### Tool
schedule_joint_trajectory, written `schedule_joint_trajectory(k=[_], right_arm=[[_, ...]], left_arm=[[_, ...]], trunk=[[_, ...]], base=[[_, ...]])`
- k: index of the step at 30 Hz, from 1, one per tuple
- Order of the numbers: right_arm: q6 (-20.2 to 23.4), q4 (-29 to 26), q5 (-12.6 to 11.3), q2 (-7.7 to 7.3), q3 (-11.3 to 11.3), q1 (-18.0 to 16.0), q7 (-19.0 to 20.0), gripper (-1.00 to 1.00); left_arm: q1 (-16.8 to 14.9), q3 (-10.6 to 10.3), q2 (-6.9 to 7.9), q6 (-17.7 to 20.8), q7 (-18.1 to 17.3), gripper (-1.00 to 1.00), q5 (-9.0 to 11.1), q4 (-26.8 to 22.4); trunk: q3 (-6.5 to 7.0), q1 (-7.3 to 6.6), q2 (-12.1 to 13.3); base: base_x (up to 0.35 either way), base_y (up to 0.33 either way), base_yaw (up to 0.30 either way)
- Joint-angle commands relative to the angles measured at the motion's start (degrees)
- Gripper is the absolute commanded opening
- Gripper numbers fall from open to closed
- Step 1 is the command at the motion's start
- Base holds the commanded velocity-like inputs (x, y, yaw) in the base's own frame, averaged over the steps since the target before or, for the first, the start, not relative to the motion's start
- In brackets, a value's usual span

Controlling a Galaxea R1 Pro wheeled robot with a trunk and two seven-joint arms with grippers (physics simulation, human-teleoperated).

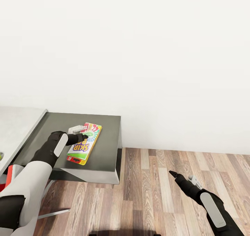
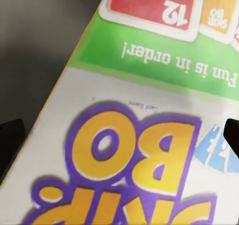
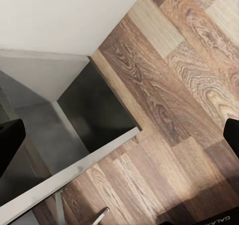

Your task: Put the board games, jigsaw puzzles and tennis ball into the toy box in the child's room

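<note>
A plain white wall (image 1: pixel 139 48) backs this corner of the room, and a wood-plank floor (image 1: pixel 156 194) runs beneath it. A low cabinet with a dark grey top (image 1: pixel 107 138) stands against the wall, and beside it, at the head view's left edge, lies the pale grey-white desk (image 1: pixel 17 128), higher than the cabinet.

One board game (image 1: pixel 85 143), a thin box with a white, red, yellow and green cover and big purple-edged letters, lies flat on the cabinet top, closer to the floor-side edge than to the edge beside the desk. The left tool (image 1: pixel 80 133) sits just over the end of the box nearer the wall; whether it touches the box I cannot tell. Its wrist camera looks straight down on the cover (image 2: pixel 134 135), the dark fingertips (image 2: pixel 11 138) spread wide at either side, so it is open and holds nothing.

The right tool (image 1: pixel 173 175) hangs over bare floor, well away from the cabinet. Its wrist view takes in the cabinet's dark side (image 3: pixel 94 110) and planks (image 3: pixel 189 85), fingertips (image 3: pixel 10 140) parted, empty.
</note>
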Motion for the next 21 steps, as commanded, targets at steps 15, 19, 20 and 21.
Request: schedule_joint_trajectory(k=[15,19,20,21], right_arm=[[0.3,0.0,0.0,0.01,-0.1,0.0,0.0,1.00],[0.3,0.0,0.1,0.02,-0.1,0.0,0.1,1.00],[0.3,0.0,0.1,0.02,-0.1,0.0,0.1,1.00],[0.3,0.0,0.1,0.02,-0.1,0.0,0.1,1.00]], left_arm=[[0.0,0.0,0.06,0.3,0.3,1.00,0.4,1.5],[0.0,0.0,0.06,0.3,0.3,1.00,0.4,1.5],[0.0,0.0,0.06,0.3,0.2,1.00,0.4,1.5],[0.0,0.0,0.06,0.3,0.2,1.00,0.4,1.5]], trunk=[[-0.09,0.04,-0.1],[-0.09,0.04,-0.1],[-0.09,0.04,-0.1],[-0.09,0.04,-0.1]], base=[[0.000,0.000,0.000],[0.000,0.000,0.000],[0.000,0.000,0.000],[0.000,0.000,0.000]])
